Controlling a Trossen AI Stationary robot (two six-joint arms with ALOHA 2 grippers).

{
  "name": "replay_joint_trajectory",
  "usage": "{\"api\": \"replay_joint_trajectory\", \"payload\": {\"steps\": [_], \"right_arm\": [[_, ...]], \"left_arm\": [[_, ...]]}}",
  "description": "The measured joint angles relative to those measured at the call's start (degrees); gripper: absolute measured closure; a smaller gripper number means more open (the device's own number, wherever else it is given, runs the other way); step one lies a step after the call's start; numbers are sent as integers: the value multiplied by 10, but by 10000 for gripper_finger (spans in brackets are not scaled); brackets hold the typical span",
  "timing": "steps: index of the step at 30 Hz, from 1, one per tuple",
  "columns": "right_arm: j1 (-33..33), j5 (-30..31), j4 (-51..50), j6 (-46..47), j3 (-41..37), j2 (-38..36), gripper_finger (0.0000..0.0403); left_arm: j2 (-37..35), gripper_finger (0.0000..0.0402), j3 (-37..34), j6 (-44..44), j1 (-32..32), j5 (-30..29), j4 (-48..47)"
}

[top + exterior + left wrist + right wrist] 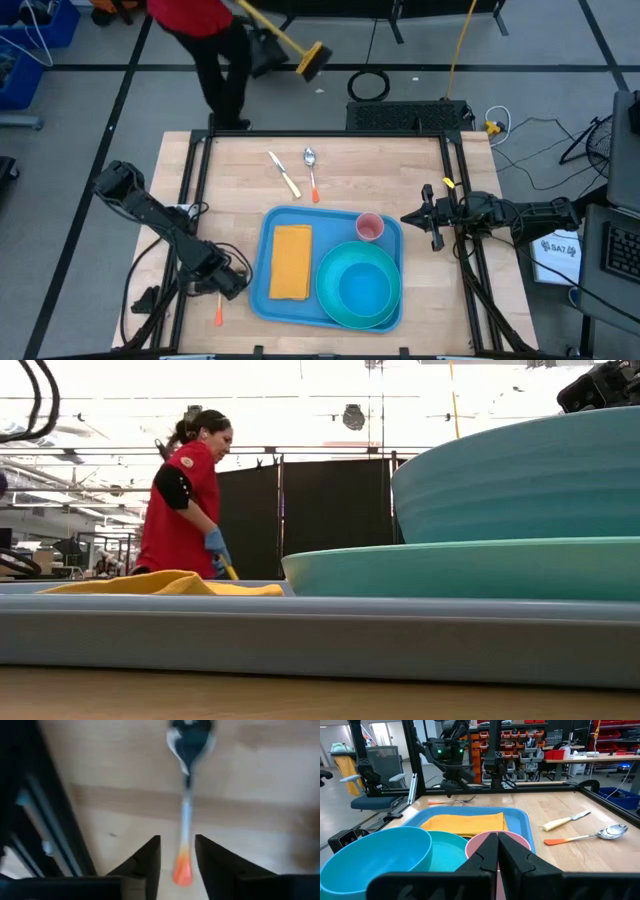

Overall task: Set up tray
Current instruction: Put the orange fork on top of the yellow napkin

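Observation:
The blue tray (258, 285) lies on the table's near half. It carries a folded yellow napkin (291, 262), a turquoise plate with a turquoise bowl (362, 283) on it, and a pink cup (369, 227). An orange-handled utensil (218, 314) lies flat on the wood left of the tray. My left gripper (177, 837) hangs over it, open, with a finger on either side of the handle's orange end (182, 870). My right gripper (497, 836) is shut and level at the tray's right edge, pointing at the cup (520, 842) without touching it.
A knife (284, 174) and an orange-handled spoon (311, 172) lie on the bare wood beyond the tray. Black frame rails (190, 180) run along the table's left and right sides. A person in a red top (185, 500) sweeps the floor past the far edge.

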Motion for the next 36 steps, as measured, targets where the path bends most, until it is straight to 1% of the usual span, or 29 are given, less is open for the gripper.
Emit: {"api": "replay_joint_trajectory", "payload": {"steps": [3,8,11,17,23,26,30,31,36], "right_arm": [[0,0,0,0,0,0,399],[0,0,0,0,0,0,399],[0,0,0,0,0,0,399],[0,0,0,7,0,0,399],[0,0,0,5,0,0,399],[0,0,-1,4,0,0,399],[0,0,-1,0,0,0,399],[0,0,-1,0,0,0,399],[0,0,-1,1,0,0,399]], "left_arm": [[0,259,0,-22,-8,-17,-19],[0,264,-3,-27,-11,-38,-17],[0,271,-21,-27,-11,-51,19],[-2,273,-75,-31,-10,-45,123],[-2,274,-91,-30,-10,-51,112],[-2,298,-92,-20,-11,-62,112],[-2,377,-92,-14,-11,-75,115],[-2,385,-92,-14,-13,-77,115],[-2,390,-91,-12,-18,-88,115]]}}
